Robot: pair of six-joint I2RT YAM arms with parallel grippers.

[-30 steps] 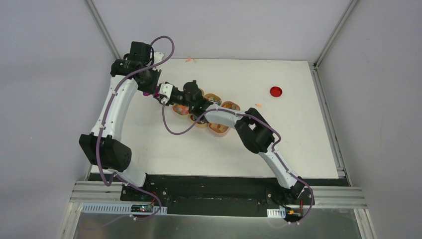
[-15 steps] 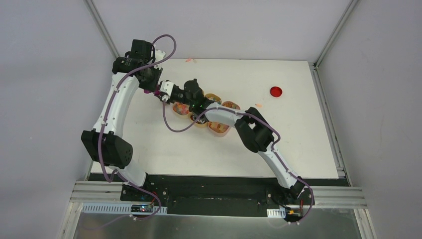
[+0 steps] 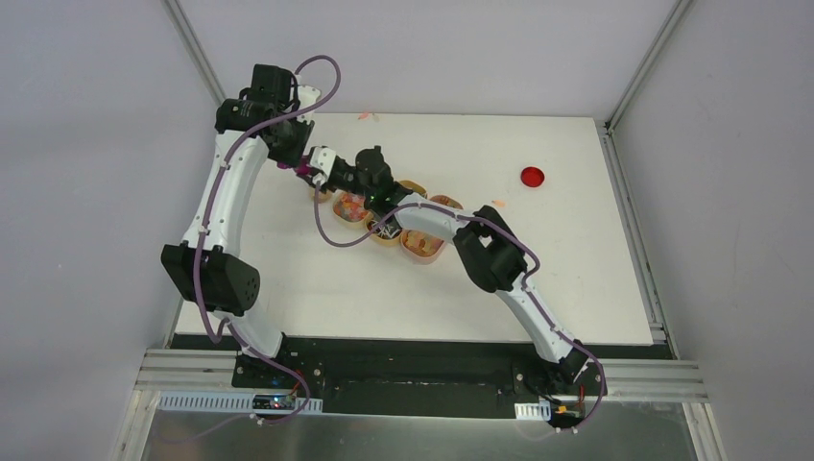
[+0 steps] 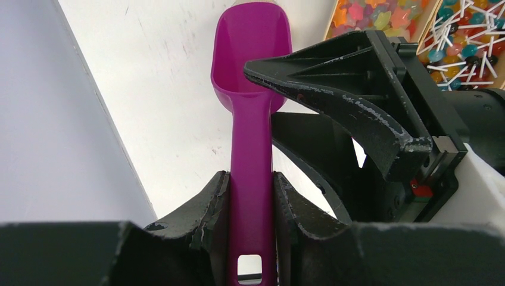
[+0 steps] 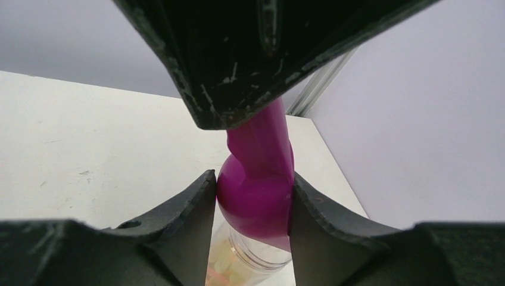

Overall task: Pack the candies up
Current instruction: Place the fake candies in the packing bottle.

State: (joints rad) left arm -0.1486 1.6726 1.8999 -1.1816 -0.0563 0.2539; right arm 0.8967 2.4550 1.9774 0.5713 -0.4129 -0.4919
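Two grippers are clamped on one magenta scoop [image 4: 253, 53]: the left gripper [image 4: 250, 179] is closed on the handle, the right gripper [image 5: 251, 179] is closed across the bowl, with no gap seen on either side. It is judged a handover. The receiving grip should be confirmed before the other is released, and the scoop kept level, not twisted between arms. Candies [image 4: 372, 15] are not held: they lie in trays [image 4: 430, 21] right of the scoop tip, apart from both finger pairs. A clear jar [image 5: 256, 256] with yellowish contents is seen just under the bowl, below the right fingers [image 5: 196, 202]
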